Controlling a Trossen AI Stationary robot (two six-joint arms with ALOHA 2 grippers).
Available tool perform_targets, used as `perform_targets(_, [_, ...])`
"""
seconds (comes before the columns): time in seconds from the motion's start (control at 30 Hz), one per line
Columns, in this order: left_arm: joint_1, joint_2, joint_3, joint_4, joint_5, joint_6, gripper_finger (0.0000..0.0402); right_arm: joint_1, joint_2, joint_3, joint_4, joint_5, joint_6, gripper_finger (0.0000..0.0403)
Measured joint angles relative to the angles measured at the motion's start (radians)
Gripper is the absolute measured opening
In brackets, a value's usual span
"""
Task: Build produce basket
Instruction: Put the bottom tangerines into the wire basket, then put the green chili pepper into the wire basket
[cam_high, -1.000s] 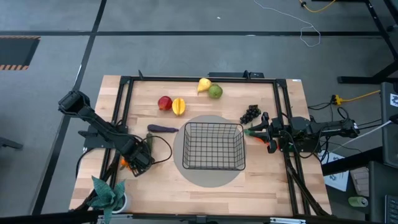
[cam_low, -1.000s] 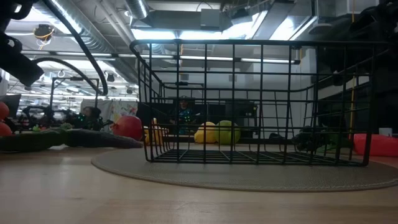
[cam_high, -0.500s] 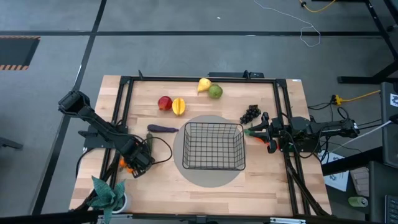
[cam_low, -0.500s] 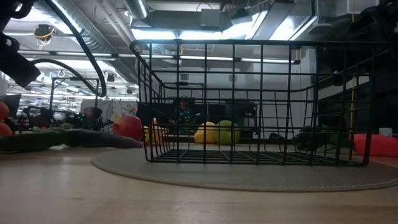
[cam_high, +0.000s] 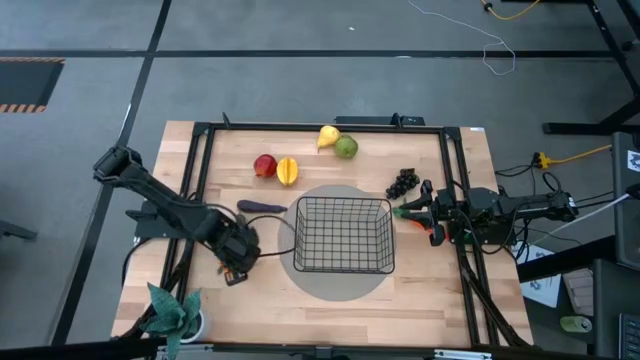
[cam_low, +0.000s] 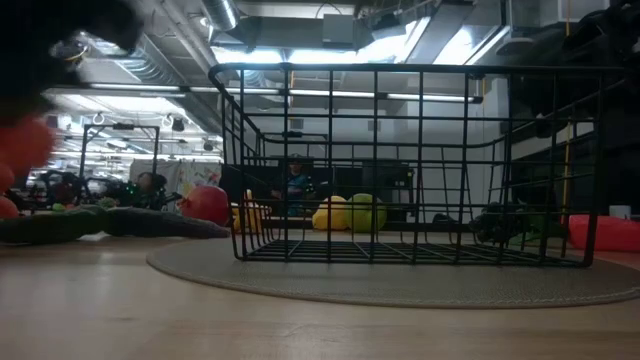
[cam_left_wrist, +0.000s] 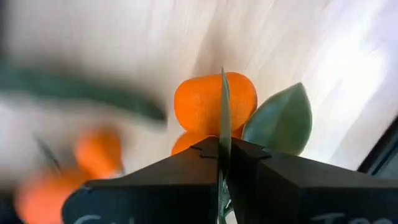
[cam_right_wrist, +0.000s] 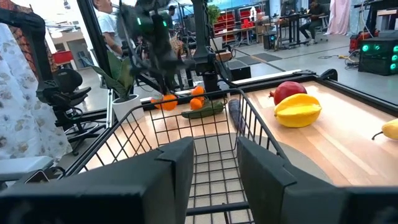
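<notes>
Left pincer (cam_high: 237, 262) is seen in the high view at left of centre, just left of the basket (cam_high: 343, 235), low over the surface (cam_high: 430, 290). In the left wrist view its fingers (cam_left_wrist: 186, 171) are pressed together on a thin green stem, with two joined oranges and a green leaf (cam_left_wrist: 280, 121) hanging just beyond the tips; so it is clamped on the oranges' stem. More oranges are blurred at lower left of that view; the count cannot be told.

Right pincer (cam_high: 415, 212) is parked at the right of the high frame, just right of the basket, pointing at it. In the right wrist view its fingers (cam_right_wrist: 180, 158) are held apart with a clear gap between them.

The basket sits on a round grey mat (cam_high: 340, 285) at centre frame; nothing is seen inside it.

Produce on the surface, high view:
- red apple (cam_high: 264, 165) and yellow ridged fruit (cam_high: 287, 171), touching, upper left of the basket
- pear (cam_high: 328, 136) and green apple (cam_high: 346, 148), side by side, above the basket
- grapes (cam_high: 402, 183), upper right of the basket, near the right pincer
- eggplant (cam_high: 262, 207), just left of the basket's upper corner

A potted plant (cam_high: 172, 312) is at the lower left corner.
</notes>
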Motion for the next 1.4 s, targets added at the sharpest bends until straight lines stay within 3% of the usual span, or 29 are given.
perform_targets(0.33, [0.004, 0.000, 0.315, 0.037, -0.490, 0.513, 0.0000, 0.000, 0.000, 0.000, 0.000, 0.000, -0.001, 0.0122])
perform_targets(0.47, [0.020, -0.001, 0.358, 0.173, -0.746, 0.751, 0.0000, 0.000, 0.000, 0.000, 0.000, 0.000, -0.003, 0.0122])
perform_targets(0.53, [0.048, -0.001, 0.359, 0.272, -0.792, 0.873, 0.0000, 0.000, 0.000, 0.000, 0.000, 0.000, -0.003, 0.0122])
perform_targets(0.67, [0.140, 0.013, 0.360, 0.422, -0.728, 1.002, 0.0000, 0.000, 0.000, 0.000, 0.000, -0.001, -0.003, 0.0122])
perform_targets(0.8, [0.240, 0.054, 0.359, 0.468, -0.642, 1.019, 0.0002, 0.000, 0.000, 0.000, 0.001, -0.001, -0.003, 0.0122])
perform_targets(1.07, [0.349, 0.164, 0.358, 0.468, -0.315, 1.001, 0.0048, 0.000, 0.000, 0.000, 0.001, -0.002, -0.003, 0.0122])
perform_targets(1.23, [0.351, 0.194, 0.358, 0.466, -0.329, 1.012, 0.0076, 0.000, 0.000, 0.000, 0.000, -0.002, -0.003, 0.0122])
perform_targets(1.4, [0.347, 0.180, 0.358, 0.405, -0.539, 1.053, 0.0081, 0.000, 0.000, 0.000, 0.000, -0.002, -0.003, 0.0122])
